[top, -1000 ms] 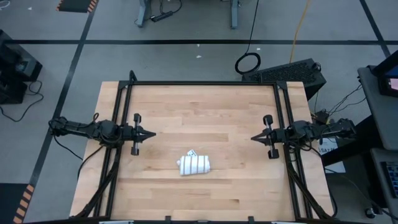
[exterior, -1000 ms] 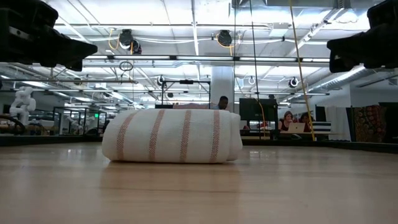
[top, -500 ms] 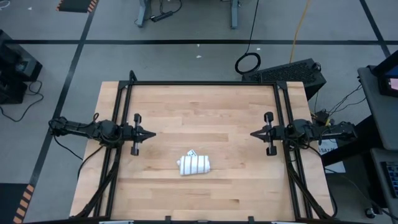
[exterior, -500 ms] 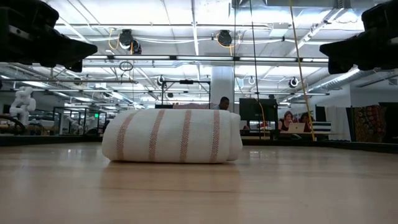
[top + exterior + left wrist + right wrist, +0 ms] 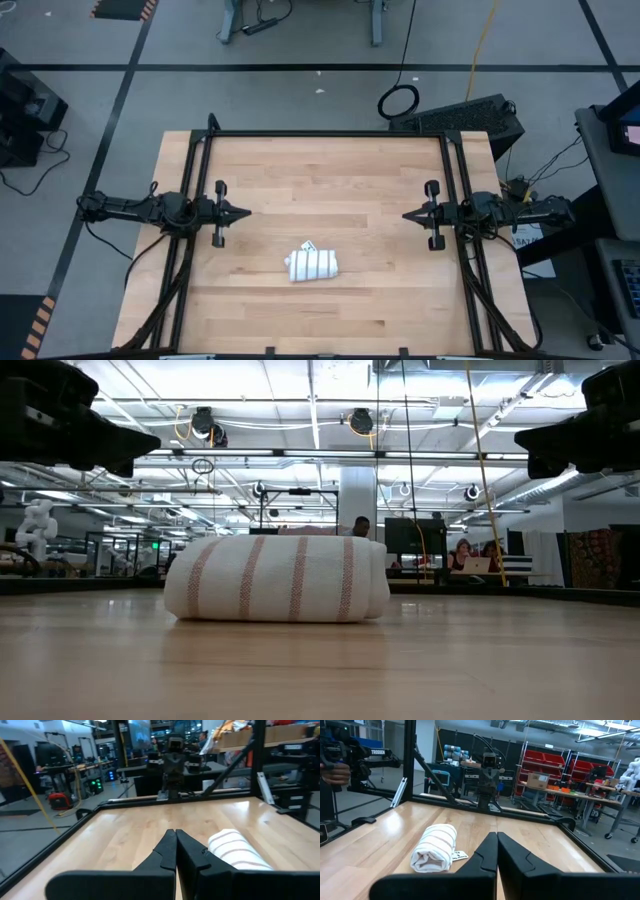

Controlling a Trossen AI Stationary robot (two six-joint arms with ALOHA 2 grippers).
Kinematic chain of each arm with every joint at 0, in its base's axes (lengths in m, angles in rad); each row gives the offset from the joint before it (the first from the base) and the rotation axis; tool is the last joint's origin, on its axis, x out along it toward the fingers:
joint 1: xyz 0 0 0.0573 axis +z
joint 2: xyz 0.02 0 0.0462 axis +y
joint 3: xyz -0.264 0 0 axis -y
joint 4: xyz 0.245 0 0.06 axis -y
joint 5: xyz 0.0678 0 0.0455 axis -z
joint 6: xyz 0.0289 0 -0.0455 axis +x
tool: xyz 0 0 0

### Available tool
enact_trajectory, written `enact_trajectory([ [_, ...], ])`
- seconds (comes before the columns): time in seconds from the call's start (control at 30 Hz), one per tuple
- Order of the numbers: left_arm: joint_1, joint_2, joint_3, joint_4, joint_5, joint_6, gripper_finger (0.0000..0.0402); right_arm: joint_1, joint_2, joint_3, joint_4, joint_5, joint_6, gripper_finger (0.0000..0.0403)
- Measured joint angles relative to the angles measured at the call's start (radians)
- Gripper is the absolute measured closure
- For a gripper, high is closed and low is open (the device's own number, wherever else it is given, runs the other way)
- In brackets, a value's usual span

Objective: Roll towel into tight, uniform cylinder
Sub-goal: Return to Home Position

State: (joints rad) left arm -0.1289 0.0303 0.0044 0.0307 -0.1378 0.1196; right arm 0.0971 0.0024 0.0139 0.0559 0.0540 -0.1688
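Note:
The towel (image 5: pixel 312 264) is white with thin stripes. It lies rolled into a short cylinder on the wooden table (image 5: pixel 330 180), a little toward the near edge of the middle. In the low view the towel (image 5: pixel 277 579) rests on its side. A small tag (image 5: pixel 458 855) sticks out from its long far side. My left gripper (image 5: pixel 245 214) hangs shut at the table's left, above the wood and well away from the roll. My right gripper (image 5: pixel 406 216) hangs shut at the table's right, likewise apart from it. In the wrist views both pairs of fingers (image 5: pixel 175 842) (image 5: pixel 497 843) meet with nothing between them.
A black frame (image 5: pixel 325 133) runs round the table's far, left and right sides. Bare wood lies on all sides of the roll. Beyond the table are cables, a black case (image 5: pixel 470 115) and workshop benches with people far off.
My right gripper has swung a little toward the table's far edge, still shut. The towel roll has kept still.

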Motion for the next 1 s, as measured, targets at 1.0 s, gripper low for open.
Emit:
enact_trajectory([
  [1.0,0.064,-0.001,0.0,-0.012,0.085,-0.006,0.0378,0.0,0.0,0.0,-0.001,0.001,0.0,0.0403],
])
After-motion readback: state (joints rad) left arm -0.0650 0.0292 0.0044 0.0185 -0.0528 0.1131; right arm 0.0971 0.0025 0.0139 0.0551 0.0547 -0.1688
